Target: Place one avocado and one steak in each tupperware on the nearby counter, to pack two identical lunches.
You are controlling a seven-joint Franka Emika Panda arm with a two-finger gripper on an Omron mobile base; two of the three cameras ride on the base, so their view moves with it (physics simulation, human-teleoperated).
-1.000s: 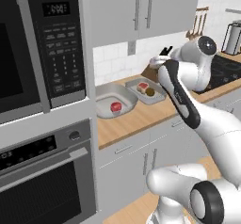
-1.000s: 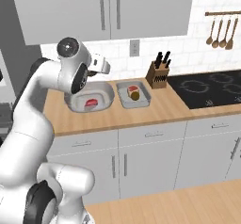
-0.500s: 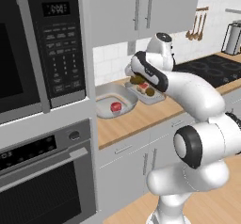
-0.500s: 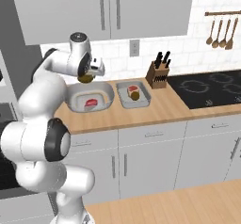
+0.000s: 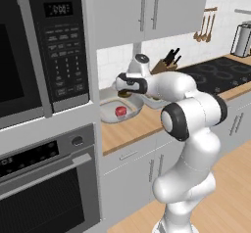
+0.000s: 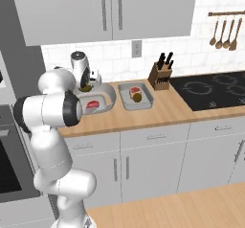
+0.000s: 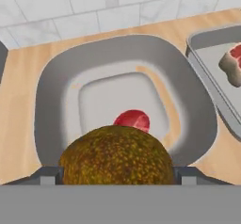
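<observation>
My gripper (image 7: pixel 117 175) is shut on a dark-brown avocado (image 7: pixel 116 155) and hovers just above the left tupperware (image 7: pixel 52 86), a grey rounded tub on the counter (image 6: pixel 167 108). A red steak (image 7: pixel 133 120) lies on this tub's floor, right below the avocado. From the base the gripper (image 6: pixel 86 86) hangs over the tub's (image 6: pixel 111 95) back rim, close to the tiled wall. To the right, the second tupperware (image 6: pixel 125 102) holds a steak (image 6: pixel 135 90) and an avocado (image 6: pixel 137 97).
A knife block (image 6: pixel 160 71) stands right of the tubs, and the black cooktop (image 6: pixel 215 88) lies beyond it. A microwave (image 5: pixel 29 56) above an oven (image 5: pixel 44 178) closes off the counter's left end. Wall cabinets hang above, and spoons (image 6: pixel 222 30) hang at far right.
The arm has swung round and carried the avocado left and down, from above the counter to just over the left tupperware. The steaks and the other avocado lie where they were.
</observation>
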